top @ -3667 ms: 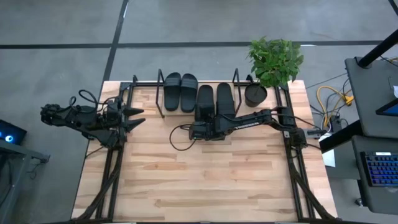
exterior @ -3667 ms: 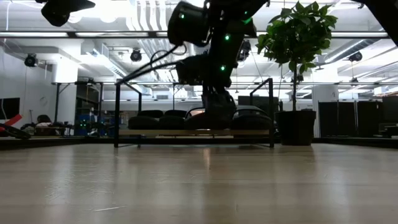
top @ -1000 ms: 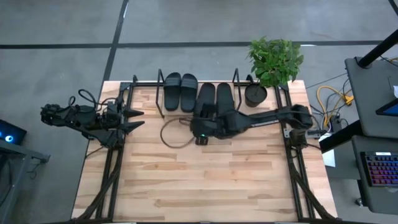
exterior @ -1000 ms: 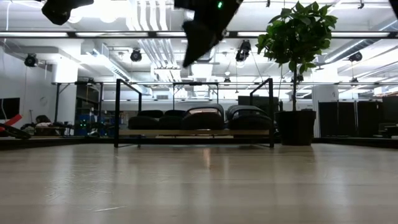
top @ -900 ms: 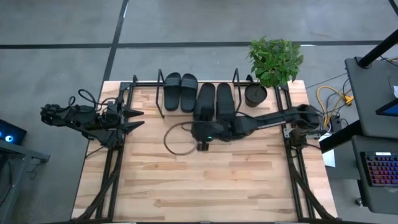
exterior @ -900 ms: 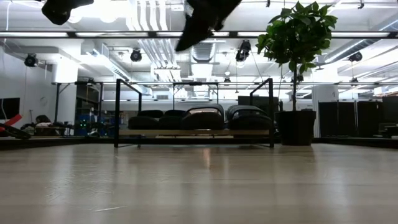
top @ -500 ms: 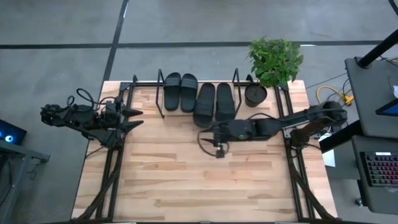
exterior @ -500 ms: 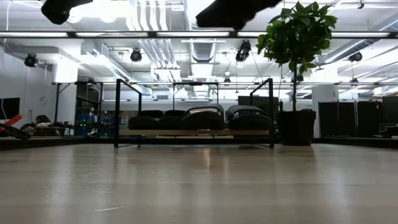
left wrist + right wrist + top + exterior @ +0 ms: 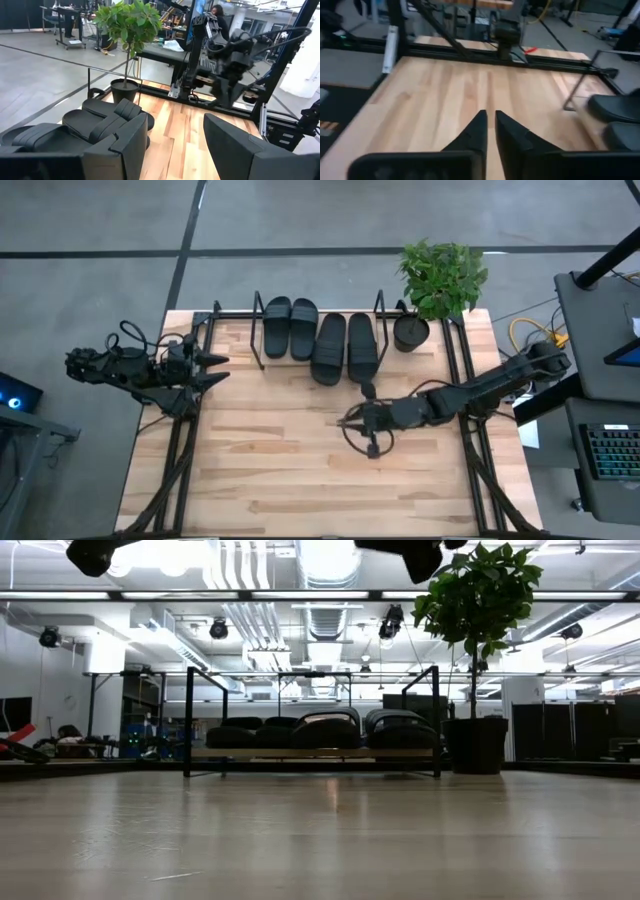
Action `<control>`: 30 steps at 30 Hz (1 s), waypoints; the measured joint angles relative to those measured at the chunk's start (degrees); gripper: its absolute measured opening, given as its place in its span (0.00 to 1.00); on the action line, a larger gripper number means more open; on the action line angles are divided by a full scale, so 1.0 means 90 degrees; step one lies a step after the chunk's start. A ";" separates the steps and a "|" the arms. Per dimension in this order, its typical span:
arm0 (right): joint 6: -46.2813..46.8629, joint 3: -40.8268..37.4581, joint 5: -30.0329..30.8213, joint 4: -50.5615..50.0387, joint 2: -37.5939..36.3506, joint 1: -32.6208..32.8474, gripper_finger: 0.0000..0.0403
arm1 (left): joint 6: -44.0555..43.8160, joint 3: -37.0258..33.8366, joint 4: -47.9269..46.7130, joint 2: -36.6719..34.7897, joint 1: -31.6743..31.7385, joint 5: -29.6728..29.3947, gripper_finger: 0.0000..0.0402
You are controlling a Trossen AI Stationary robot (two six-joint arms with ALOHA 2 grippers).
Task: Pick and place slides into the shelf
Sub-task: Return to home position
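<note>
Your four slides lie on the shelf; right gripper hangs closed and empty above the table, left gripper open at its left edge

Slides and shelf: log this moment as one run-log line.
slides: all four in a row on shelf | right gripper: shut, empty, above table centre | left gripper: open, empty, over left side
</note>
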 joint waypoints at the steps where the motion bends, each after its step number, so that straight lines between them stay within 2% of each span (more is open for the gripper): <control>1: 0.0013 -0.0037 0.0007 0.0093 0.0000 0.0132 0.04 | 0.0000 0.0000 -0.0002 0.0000 0.0000 -0.0002 0.45; 5: -0.0059 -0.0151 0.0403 0.0661 -0.0001 0.0762 0.02 | 0.0005 0.0000 -0.0002 0.0001 0.0000 -0.0002 0.45; 9: -0.0277 -0.0164 0.0949 0.0440 -0.0188 0.1407 0.02 | 0.0015 0.0000 -0.0001 0.0002 0.0000 -0.0002 0.45; 14: -0.0976 -0.0346 0.1589 0.0235 -0.0940 0.2171 0.02 | 0.0034 0.0000 0.0005 0.0002 0.0000 -0.0015 0.45; 16: -0.1283 -0.0617 0.1558 0.0216 -0.1305 0.2295 0.02 | 0.0034 0.0000 0.0004 0.0012 0.0000 -0.0024 0.45; 19: -0.1421 -0.1080 0.1499 0.0259 -0.1883 0.2221 0.02 | 0.0036 0.0000 -0.0016 0.0015 0.0000 -0.0025 0.45; 23: -0.1366 -0.1616 0.1379 0.0283 -0.2691 0.1729 0.02 | 0.0480 0.0000 -0.0015 0.0015 0.0000 -0.0029 0.45; 27: -0.1624 -0.1844 0.0484 0.0270 -0.3510 0.1043 0.02 | 0.0940 0.0000 0.0002 0.0015 0.0001 -0.0036 0.45; 30: -0.1658 -0.1941 0.0331 0.0032 -0.4163 0.0710 0.02 | 0.1003 0.0000 0.0012 0.0015 0.0000 -0.0039 0.45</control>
